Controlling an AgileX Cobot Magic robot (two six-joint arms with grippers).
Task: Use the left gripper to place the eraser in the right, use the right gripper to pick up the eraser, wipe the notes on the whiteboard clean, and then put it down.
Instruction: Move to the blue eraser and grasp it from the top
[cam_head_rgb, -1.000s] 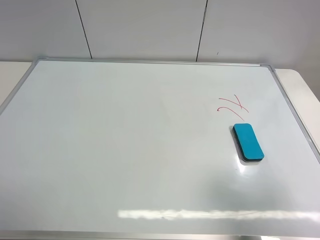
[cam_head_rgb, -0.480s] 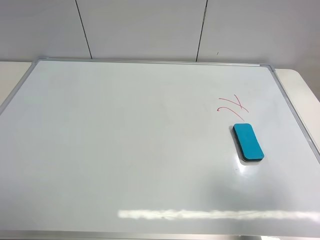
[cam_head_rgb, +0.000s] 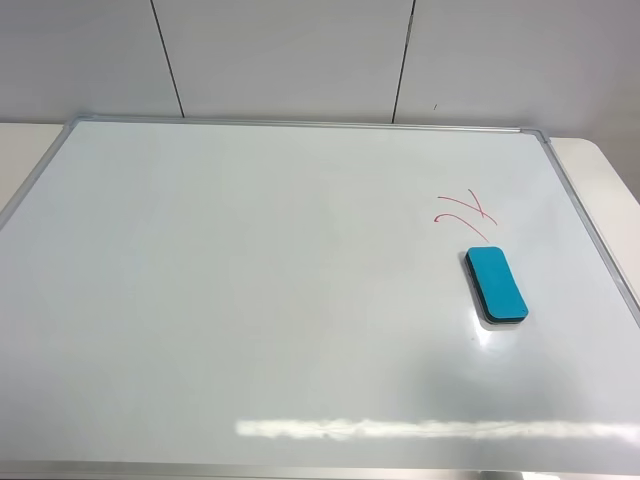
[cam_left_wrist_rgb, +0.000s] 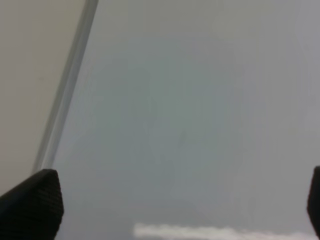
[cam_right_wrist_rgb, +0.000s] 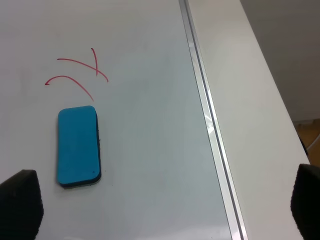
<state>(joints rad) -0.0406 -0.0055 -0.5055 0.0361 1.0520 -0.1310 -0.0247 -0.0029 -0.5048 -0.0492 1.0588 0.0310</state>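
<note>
**Exterior high view.** Large glossy white whiteboard (cam_head_rgb: 250, 300) with a thin silver metal frame (cam_head_rgb: 300, 123), lying flat on a cream tabletop (cam_head_rgb: 22, 150) below a grey panelled wall (cam_head_rgb: 290, 55). Teal-blue oblong eraser (cam_head_rgb: 496, 284) with a dark felt underside, flat on the board's right part, long side running roughly towards the camera. Thin red marker notes (cam_head_rgb: 465, 215), curved and crossing, just beyond the eraser's far end and apart from it. No arm in sight.

**Left wrist view.** Black two-fingered left gripper (cam_left_wrist_rgb: 172, 205), jaws spread wide, nothing between them; beneath, bare board and a length of frame. Eraser not visible here.

**Right wrist view.** Black two-fingered right gripper (cam_right_wrist_rgb: 162, 202), jaws spread wide, empty, above the board's right edge. The eraser lies nearer one fingertip, clear of both; the notes are unwiped.

**Step in hand (judged).** The eraser sits on the right side, so the right gripper's pick-up is due.

**Next move calls for (judged).** Centre the right gripper over the eraser, straddle its narrow width, descend, and close without skidding on the glossy surface.
</note>
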